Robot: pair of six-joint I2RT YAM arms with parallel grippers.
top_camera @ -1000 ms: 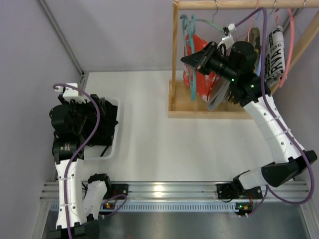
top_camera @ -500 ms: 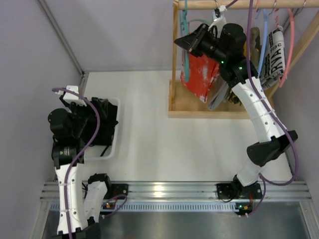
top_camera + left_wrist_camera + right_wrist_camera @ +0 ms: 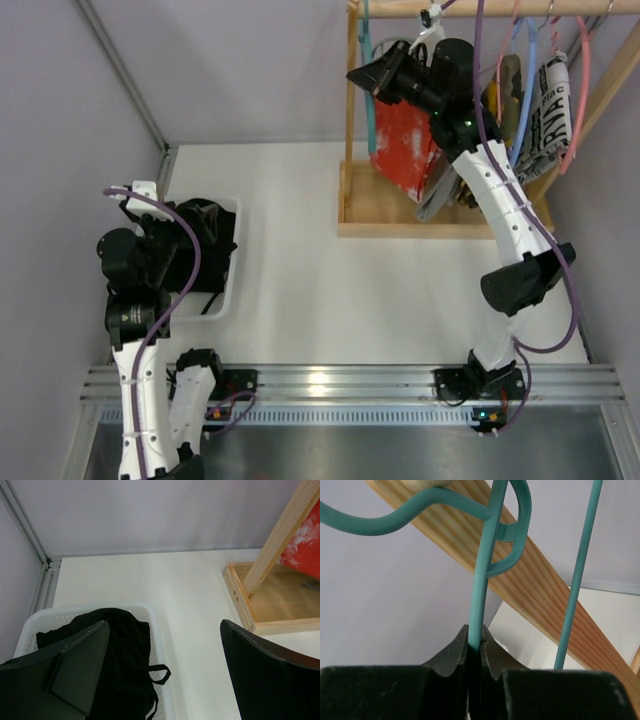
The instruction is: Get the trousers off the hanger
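White tabletop point(image 3: 300, 250) below, wooden rail point(image 3: 540, 595) overhead: my right gripper point(image 3: 475, 641) clamps the teal hanger point(image 3: 481, 580); left gripper point(image 3: 162, 630) gapes above black trousers point(image 3: 125, 650) in the basket point(image 3: 145, 609). Removal looks done; next, hook hanger on, release.

The trousers point(image 3: 205, 245) are black and lie bunched in a loose heap inside the white basket point(image 3: 236, 285) on the left of the table, with a thin loop of fabric at its rim. The hanger point(image 3: 482, 575) is teal plastic with thin bars. It stands nearly upright against the wooden rail point(image 3: 535, 585) at the far right, one bar pinched between the closed fingers of the right gripper point(image 3: 475, 639)
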